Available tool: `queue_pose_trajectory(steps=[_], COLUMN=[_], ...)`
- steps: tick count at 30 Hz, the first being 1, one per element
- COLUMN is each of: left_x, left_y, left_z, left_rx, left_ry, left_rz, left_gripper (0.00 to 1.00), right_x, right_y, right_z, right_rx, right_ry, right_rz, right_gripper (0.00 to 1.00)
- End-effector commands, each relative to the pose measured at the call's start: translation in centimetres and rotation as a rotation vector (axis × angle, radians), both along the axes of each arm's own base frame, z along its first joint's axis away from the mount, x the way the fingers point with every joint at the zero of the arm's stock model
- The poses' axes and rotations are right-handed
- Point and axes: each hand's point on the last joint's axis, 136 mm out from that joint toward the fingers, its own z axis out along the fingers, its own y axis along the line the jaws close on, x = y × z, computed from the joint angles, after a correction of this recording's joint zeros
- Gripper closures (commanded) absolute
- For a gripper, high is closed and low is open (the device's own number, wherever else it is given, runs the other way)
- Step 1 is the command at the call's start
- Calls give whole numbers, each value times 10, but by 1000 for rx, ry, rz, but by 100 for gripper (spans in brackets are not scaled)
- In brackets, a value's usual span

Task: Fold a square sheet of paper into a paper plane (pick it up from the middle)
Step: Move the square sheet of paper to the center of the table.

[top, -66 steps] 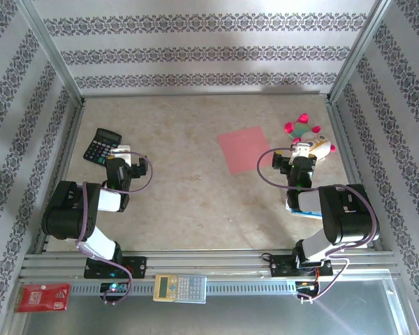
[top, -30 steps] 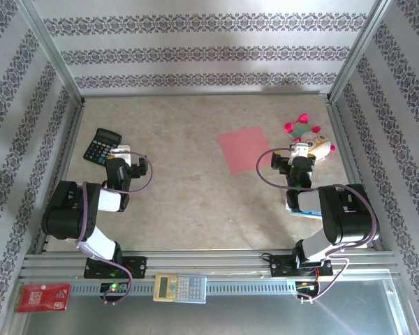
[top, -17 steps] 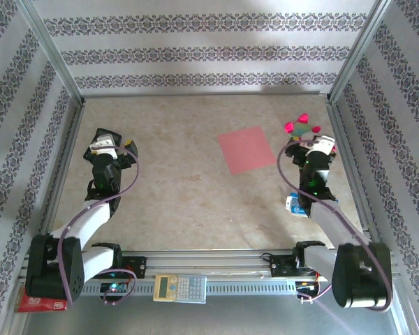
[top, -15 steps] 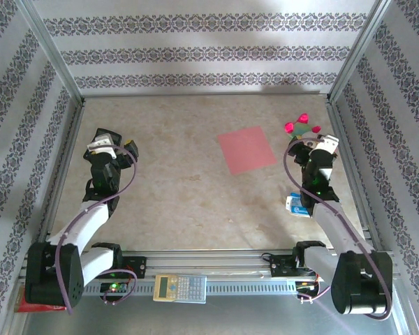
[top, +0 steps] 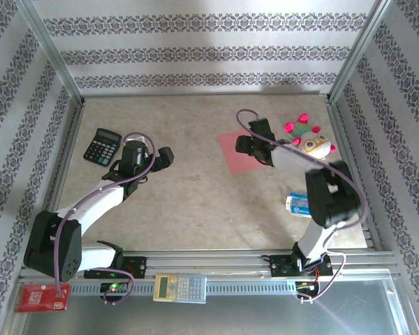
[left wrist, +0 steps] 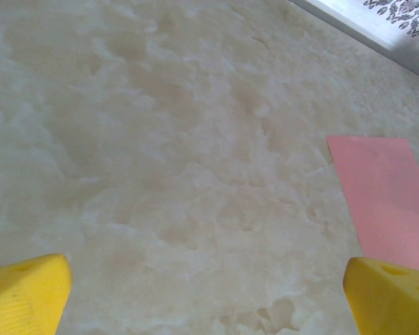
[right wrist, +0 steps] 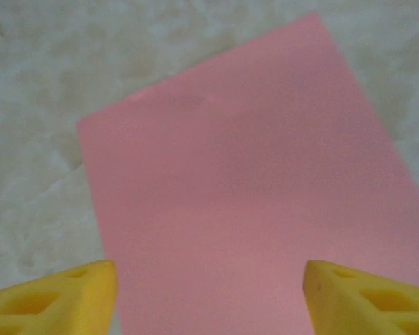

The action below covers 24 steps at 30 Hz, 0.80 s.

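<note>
Right wrist view showed the right gripper (right wrist: 209, 300) with jaws parted and holding nothing, poised over the square sheet of paper (right wrist: 244, 174), which lay flat on the tabletop (right wrist: 28, 105). The left gripper (left wrist: 209, 293) stood wide open and empty, well apart from the sheet.

We see the square sheet of paper (right wrist: 244, 188) as thin pink paper, smooth and matt, with no shine. The desk (left wrist: 160, 139) looks like pale stone with cloudy blotches, and it is dull, not glossy. The fingers (left wrist: 24, 296) of the left gripper (left wrist: 209, 307) look like yellow plastic, a little rough. The calculator (top: 102, 146) looks like black plastic. The toy (top: 311, 143) looks soft, like cloth. The rails (top: 216, 258) at the front look like bare grey metal.
</note>
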Motion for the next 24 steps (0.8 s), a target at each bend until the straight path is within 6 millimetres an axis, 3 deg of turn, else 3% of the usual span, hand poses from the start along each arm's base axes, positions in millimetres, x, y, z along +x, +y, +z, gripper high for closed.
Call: queue_pose_trajectory(steps=[1,6,13,19,24], left_x=[-8,-11,-15,-23,-36], left_y=[-5,-12,-3,24,48], left_z=[-11,-15,-20,-30,-32], left_rx=[4,12,72,151,137], left_ry=[68,99,123,132,131], left_rz=[-13,-46,-35,65,153], left_gripper=[0,0,0,0,0], right_x=[3,8,-16,-45,-71], right_y=[3,1,21,50,97], right_z=[-31,-57,-79,-89,-88], right_rx=[8,-3,-50,-157,-195], right_ry=[151,253,381,467,474], right_rz=[2,3,149,341,553], right_gripper=[33,37,41,43,44])
